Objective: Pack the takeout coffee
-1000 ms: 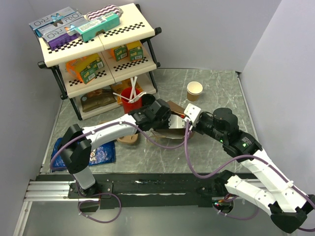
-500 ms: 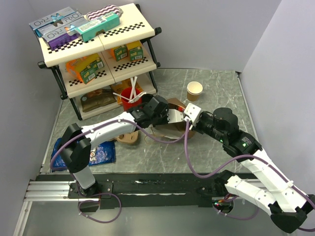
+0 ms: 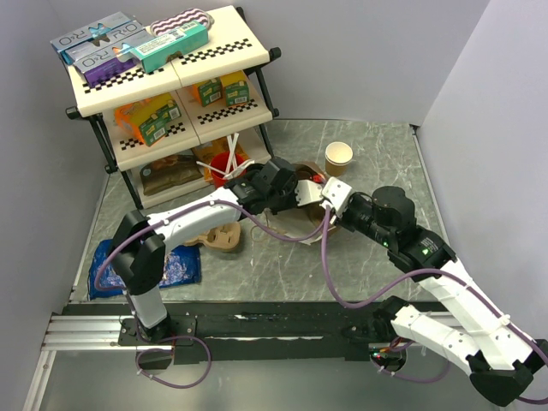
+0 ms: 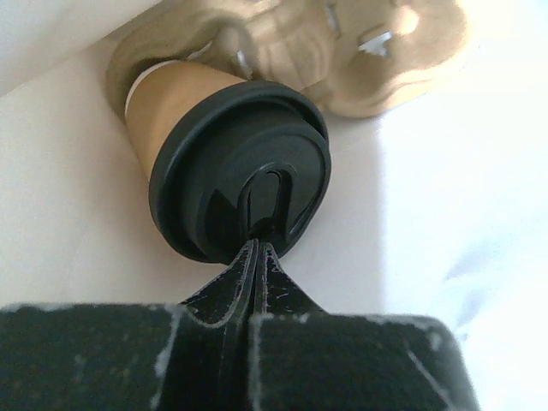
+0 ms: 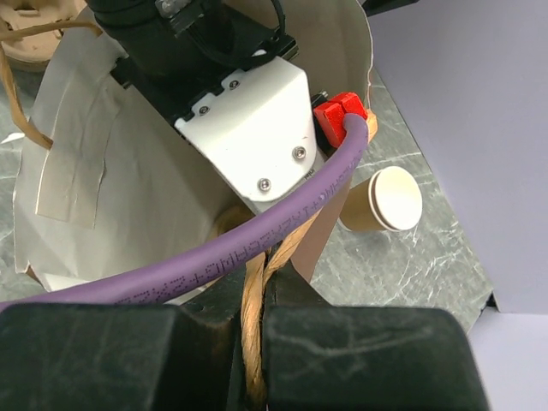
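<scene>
Where the table edge lies nearest the arm bases, a blue snack bag (image 3: 175, 267) lies flat, with a tan pulp carrier (image 3: 224, 241) just beyond it. Farther in, the paper bag (image 5: 103, 154) stands with its mouth open. The right gripper (image 5: 255, 295) has its fingers pressed together on the bag's twisted handle (image 5: 278, 247). The left gripper (image 4: 257, 248) reaches inside the bag, fingers pinched together on the black lid of the takeout coffee (image 4: 231, 163). That cup is tilted inside the bag against the white lining. Its base meets a moulded pulp tray (image 4: 342, 51); whether it is seated in a socket cannot be told. Beyond the bag, a lidless cup (image 3: 338, 157) stands upright and apart from it. A red cup (image 3: 227, 177) holding white sticks stands at the foot of the shelf rack (image 3: 218, 44). The rack carries boxes on its top tier and orange and green cartons on its middle tier.
</scene>
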Controlling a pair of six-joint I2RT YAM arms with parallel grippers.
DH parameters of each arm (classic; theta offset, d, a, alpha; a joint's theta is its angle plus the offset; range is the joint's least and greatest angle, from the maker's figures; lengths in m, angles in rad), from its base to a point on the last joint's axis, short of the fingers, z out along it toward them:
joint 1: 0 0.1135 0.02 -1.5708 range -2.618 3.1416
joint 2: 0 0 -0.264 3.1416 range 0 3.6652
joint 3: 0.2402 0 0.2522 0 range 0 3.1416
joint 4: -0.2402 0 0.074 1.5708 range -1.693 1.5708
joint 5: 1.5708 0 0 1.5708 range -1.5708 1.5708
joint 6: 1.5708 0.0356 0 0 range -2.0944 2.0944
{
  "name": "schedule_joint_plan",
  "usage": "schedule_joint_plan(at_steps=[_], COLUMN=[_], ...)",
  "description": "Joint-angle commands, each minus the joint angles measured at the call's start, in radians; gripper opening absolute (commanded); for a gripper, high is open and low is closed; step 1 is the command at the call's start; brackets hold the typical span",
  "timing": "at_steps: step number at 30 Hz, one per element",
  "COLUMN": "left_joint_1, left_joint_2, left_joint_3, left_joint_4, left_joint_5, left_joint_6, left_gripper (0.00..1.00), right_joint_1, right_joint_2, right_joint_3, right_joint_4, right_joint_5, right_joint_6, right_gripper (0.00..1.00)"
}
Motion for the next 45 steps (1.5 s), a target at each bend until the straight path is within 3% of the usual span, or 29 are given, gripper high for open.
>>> schedule_joint_plan(at_steps=[1, 13, 16, 20, 23, 27, 34, 38, 42, 45], left_joint_1=[0.029, 0.029, 0.029, 0.033, 0.033, 0.032, 0.035, 0.035, 0.035, 0.035], left_joint_2=[-0.004, -0.082, -0.088, -0.101, -0.111, -0.111, -0.102, -0.085, -0.078, -0.075], left_joint_3=[0.066, -0.017, -0.051, -0.091, -0.131, -0.157, -0.168, -0.166, -0.158, -0.146], left_joint_4=[0.073, 0.129, 0.188, 0.244, 0.277, 0.301, 0.370, 0.410, 0.412, 0.389], left_joint_5=[0.039, 0.030, -0.012, -0.038, -0.023, 0.002, -0.012, -0.045, -0.026, 0.014], left_joint_6=[-0.129, -0.170, -0.172, -0.163, -0.156, -0.164, -0.202, -0.224, -0.230, -0.227], left_gripper=[0.01, 0.01, 0.12, 0.43, 0.58, 0.71, 0.78, 0.87, 0.83, 0.73], right_joint_1=[0.007, -0.005, -0.009, -0.016, -0.016, -0.017, -0.025, -0.028, -0.039, -0.043], right_joint_2=[0.002, 0.026, 0.032, 0.040, 0.040, 0.046, 0.057, 0.063, 0.077, 0.086], right_joint_3=[0.036, 0.073, 0.084, 0.093, 0.104, 0.118, 0.130, 0.136, 0.153, 0.171], right_joint_4=[-0.064, -0.084, -0.094, -0.121, -0.150, -0.165, -0.161, -0.156, -0.174, -0.206], right_joint_5=[-0.065, -0.049, -0.052, -0.073, -0.105, -0.112, -0.112, -0.108, -0.131, -0.151], right_joint_6=[0.029, 0.046, 0.056, 0.070, 0.078, 0.093, 0.101, 0.105, 0.112, 0.121], right_gripper=[0.00, 0.00, 0.00, 0.00, 0.00, 0.00, 0.00, 0.00, 0.00, 0.00])
